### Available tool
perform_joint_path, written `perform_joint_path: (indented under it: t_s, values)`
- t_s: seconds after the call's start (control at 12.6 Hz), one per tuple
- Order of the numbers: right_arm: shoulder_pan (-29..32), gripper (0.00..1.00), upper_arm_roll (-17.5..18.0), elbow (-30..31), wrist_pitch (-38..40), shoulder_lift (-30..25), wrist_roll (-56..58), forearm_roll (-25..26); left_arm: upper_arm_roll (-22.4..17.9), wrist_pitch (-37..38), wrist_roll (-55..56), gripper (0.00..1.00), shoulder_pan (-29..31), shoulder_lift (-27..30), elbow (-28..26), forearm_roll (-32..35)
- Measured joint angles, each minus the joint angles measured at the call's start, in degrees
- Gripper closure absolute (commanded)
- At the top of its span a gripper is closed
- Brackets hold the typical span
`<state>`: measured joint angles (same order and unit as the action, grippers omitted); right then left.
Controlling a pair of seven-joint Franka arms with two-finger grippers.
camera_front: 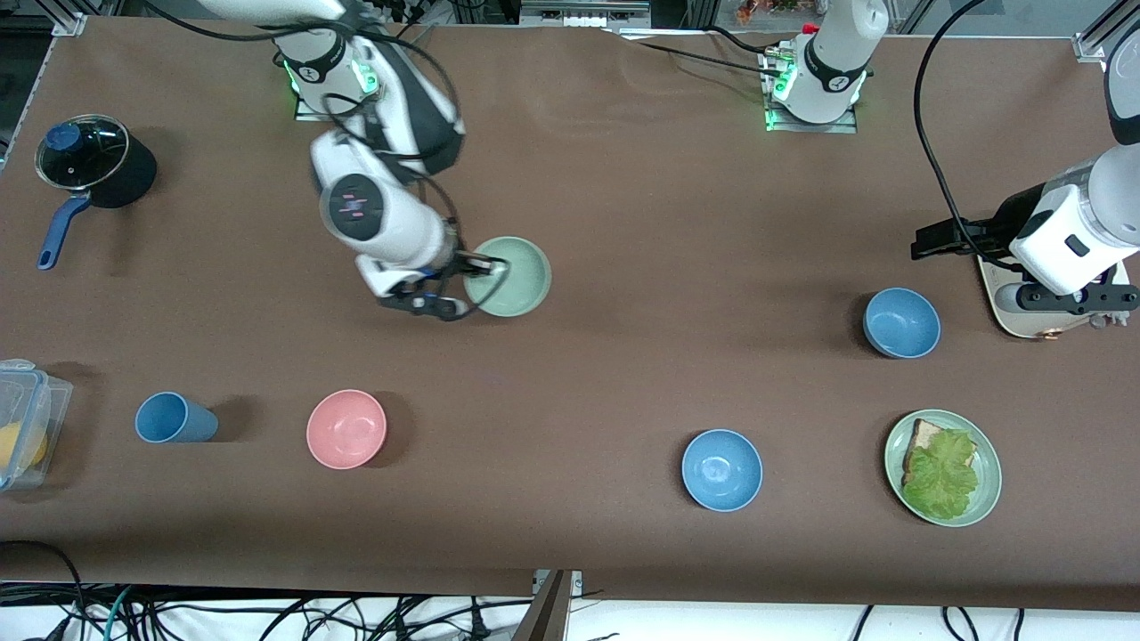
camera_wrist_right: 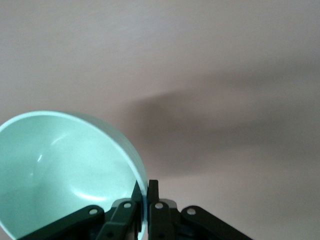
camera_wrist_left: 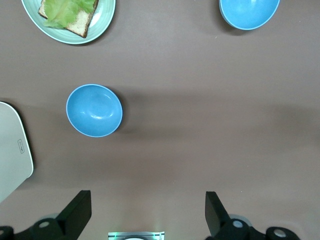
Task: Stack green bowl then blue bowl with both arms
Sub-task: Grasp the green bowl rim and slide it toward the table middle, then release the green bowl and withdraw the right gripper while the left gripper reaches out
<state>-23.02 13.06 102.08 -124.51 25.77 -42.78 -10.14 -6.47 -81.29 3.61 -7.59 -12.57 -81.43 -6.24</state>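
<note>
Green bowl cut off by right wrist view's edge; in front view its rim toward right arm's end of table hidden under right gripper. Left gripper showed only finger ends in left wrist view; in front view its jaws were visible beside wrist housing. Clear food container cropped at frame edge, yellow contents unidentifiable. White board mostly covered by left arm.

Bread — under lettuce, on plate
</note>
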Motion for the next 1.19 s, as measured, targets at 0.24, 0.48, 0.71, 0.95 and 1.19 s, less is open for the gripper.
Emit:
perform_joint_path:
  t_s: [0.24,0.48,0.71,0.95,1.19]
  values:
    - [-5.67,1.00,-0.03,-1.57,-10.91,9.04,-3.93,0.00,-0.13,-1.44,0.00,0.00,0.05,-0.23,0.00,0.00]
    - [-7.23,0.01,-0.08,-2.75,-14.53,12.83,-4.18,-0.02,-0.20,-2.04,0.00,0.00,0.15,-0.76,-0.11,0.00]
    - [-7.13,0.00,-0.45,-4.06,-14.46,12.60,-4.20,-0.02,-0.47,-2.12,-0.22,0.00,0.67,-0.87,-1.09,0.09]
    - [-7.05,0.00,-2.93,-5.68,-9.84,8.58,-4.10,-0.02,-3.10,-6.42,-5.03,0.00,1.33,-0.99,-5.74,0.28]
    - [-6.70,0.00,-10.64,-6.46,3.04,-0.72,0.14,0.00,-5.36,-14.53,-9.62,0.00,3.47,-1.42,-12.40,0.31]
